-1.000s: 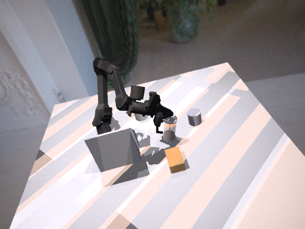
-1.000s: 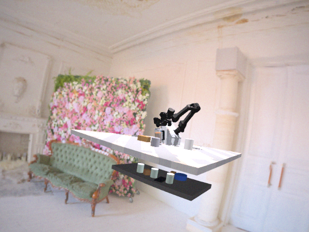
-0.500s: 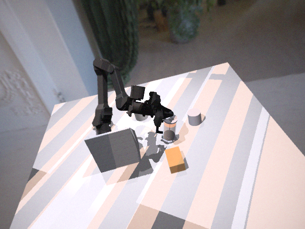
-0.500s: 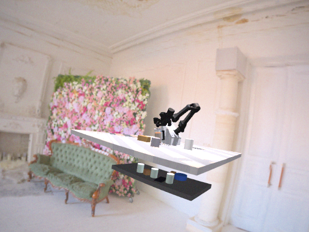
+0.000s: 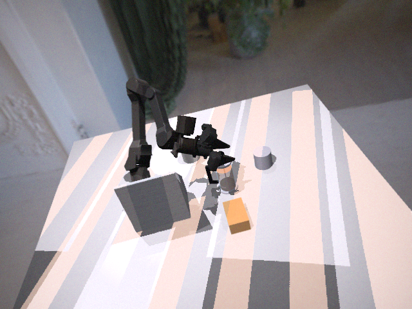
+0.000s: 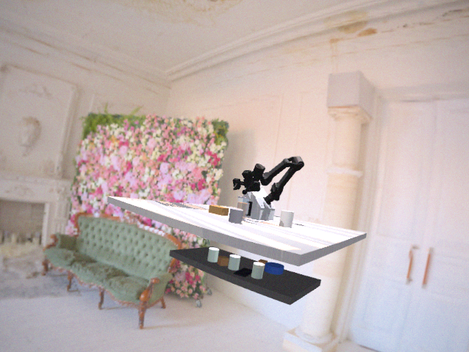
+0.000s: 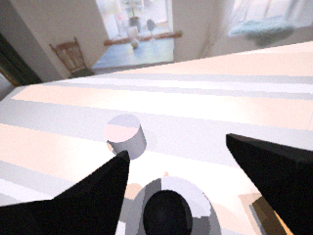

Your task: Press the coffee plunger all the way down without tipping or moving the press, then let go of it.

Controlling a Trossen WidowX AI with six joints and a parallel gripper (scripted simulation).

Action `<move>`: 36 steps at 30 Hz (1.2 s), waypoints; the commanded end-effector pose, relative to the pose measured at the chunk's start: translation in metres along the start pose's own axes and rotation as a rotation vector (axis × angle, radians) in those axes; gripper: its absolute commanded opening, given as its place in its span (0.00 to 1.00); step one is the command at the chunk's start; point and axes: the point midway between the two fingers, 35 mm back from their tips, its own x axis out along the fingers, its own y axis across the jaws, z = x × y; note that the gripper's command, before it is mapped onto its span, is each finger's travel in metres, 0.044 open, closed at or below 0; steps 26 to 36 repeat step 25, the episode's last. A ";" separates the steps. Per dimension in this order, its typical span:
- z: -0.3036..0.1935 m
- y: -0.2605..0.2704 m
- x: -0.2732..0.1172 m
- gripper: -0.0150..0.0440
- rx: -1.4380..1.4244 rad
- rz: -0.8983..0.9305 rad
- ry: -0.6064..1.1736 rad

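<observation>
The coffee press point(image 5: 227, 183) point(image 6: 242, 204) stands upright on the table, with clear walls, dark contents low inside and a black handle point(image 5: 209, 176) toward the arm. Its round lid point(image 7: 204, 208) shows at the bottom of the wrist view. The plunger's black knob point(image 7: 167, 213) shows over the lid there, below and between the widely parted fingertips and touching neither. My gripper point(image 5: 232, 152) point(image 6: 235, 184) point(image 7: 176, 147) is open and empty, just above the press top. The fingers hide the knob in the top view, and the rod's height cannot be made out.
A grey cylinder point(image 5: 262, 158) point(image 6: 236, 216) point(image 7: 128, 139) stands beyond the press. An orange block point(image 5: 237, 214) point(image 6: 218, 210) lies beside it. A large grey slanted box point(image 5: 152, 204) stands near the arm's base, and a white cylinder point(image 6: 286, 218) stands on the arm's other side.
</observation>
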 end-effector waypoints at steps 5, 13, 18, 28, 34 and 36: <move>0.005 -0.002 -0.003 1.00 0.010 -0.012 -0.009; 0.039 0.003 -0.046 1.00 0.005 -0.013 0.020; 0.050 0.013 -0.069 1.00 0.007 -0.002 0.020; 0.050 0.012 -0.068 1.00 0.007 -0.002 0.020; 0.050 0.012 -0.068 1.00 0.007 -0.002 0.020; 0.050 0.012 -0.068 1.00 0.007 -0.002 0.020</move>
